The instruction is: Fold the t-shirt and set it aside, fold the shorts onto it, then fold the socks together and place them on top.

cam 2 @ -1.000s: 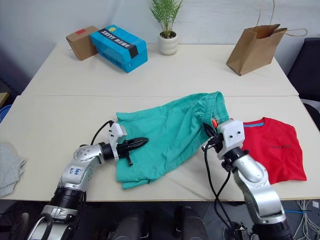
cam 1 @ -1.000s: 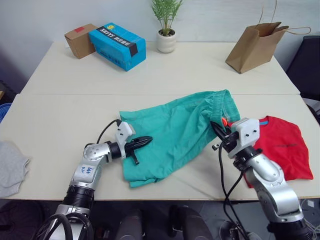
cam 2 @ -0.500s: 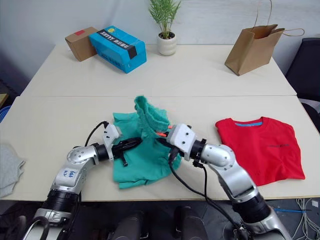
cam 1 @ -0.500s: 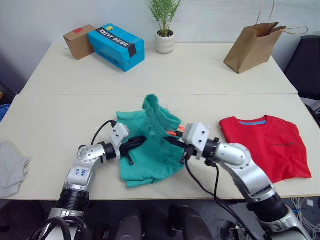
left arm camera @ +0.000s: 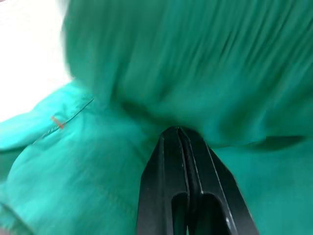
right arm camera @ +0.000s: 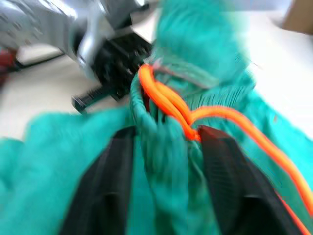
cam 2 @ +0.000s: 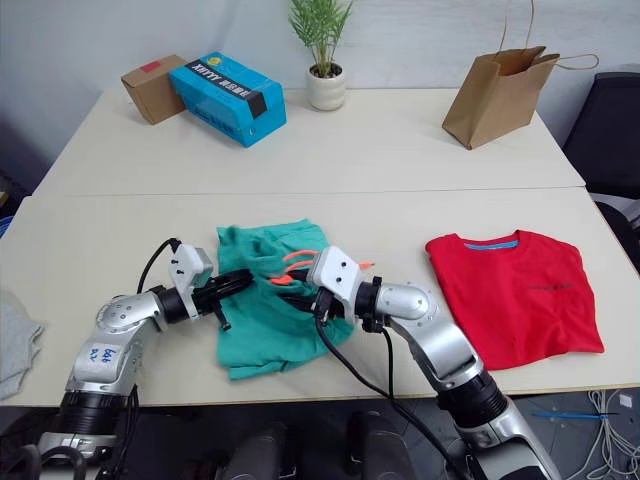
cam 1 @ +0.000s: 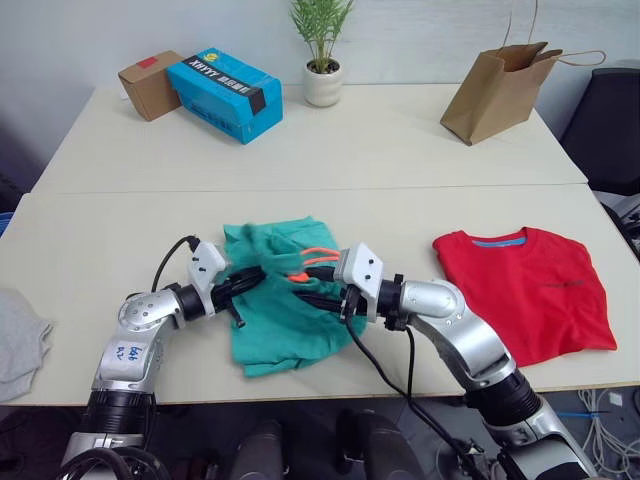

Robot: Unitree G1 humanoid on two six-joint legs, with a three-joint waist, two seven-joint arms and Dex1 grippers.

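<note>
Near the front edge of the table [cam 1: 400, 150], the shorts [cam 1: 275, 335] lie folded over on themselves in a rumpled teal heap, their orange drawstring [cam 1: 312, 262] looped on top. Both arms reach in low and nearly level with the tabletop, meeting over the garment. The right gripper [cam 2: 308, 295] comes in from the right with its elbow bent, and its two black fingers [right arm camera: 110, 196] are opening around a bunched fold of the waistband, the drawstring spilling out between them. The left gripper [cam 1: 248, 280] points in from the left; its fingers [left arm camera: 171, 171] are pressed together and their tips sit against the teal cloth, tucked under an overhanging fold, though whether any fabric is caught between them I can't tell. Well apart to the right lies the t-shirt [cam 1: 530, 290], flat and red, its blue neck band toward the back. Something grey and soft, the socks [cam 1: 18, 340], rests at the far left edge. Along the back of the table stand a blue box [cam 1: 226, 93] touching a small cardboard box [cam 1: 148, 85], a potted plant [cam 1: 321, 50] in a white pot, and a brown paper bag [cam 1: 498, 80] whose contents are hidden.
</note>
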